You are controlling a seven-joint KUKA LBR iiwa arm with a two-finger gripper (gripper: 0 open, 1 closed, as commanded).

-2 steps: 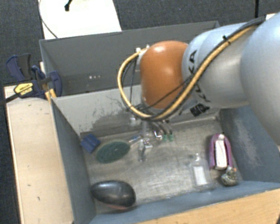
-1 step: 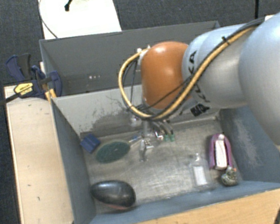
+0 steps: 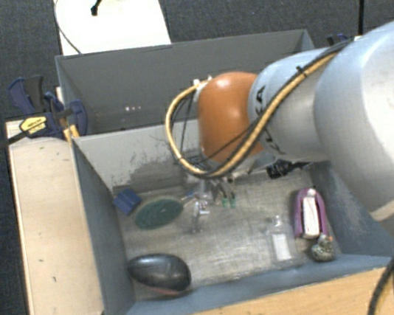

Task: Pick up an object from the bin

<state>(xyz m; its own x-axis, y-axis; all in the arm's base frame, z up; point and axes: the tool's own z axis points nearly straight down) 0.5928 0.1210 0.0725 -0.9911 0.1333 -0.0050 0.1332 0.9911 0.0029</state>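
Where gripper (image 3: 204, 208) hangs, ctr frame, green disc (image 3: 158, 213) lies just left; grip state can't tell; dark oval obj (image 3: 159, 274) lower left.

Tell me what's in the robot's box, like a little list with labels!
bin: grey metal
green disc: flat, left of the middle
blue piece: by the left wall, behind the disc
dark oval thing: front left corner
clear bottle: front right
purple and white pack: right side
speckled lump: front right corner
pincer: low near the middle, just right of the green disc
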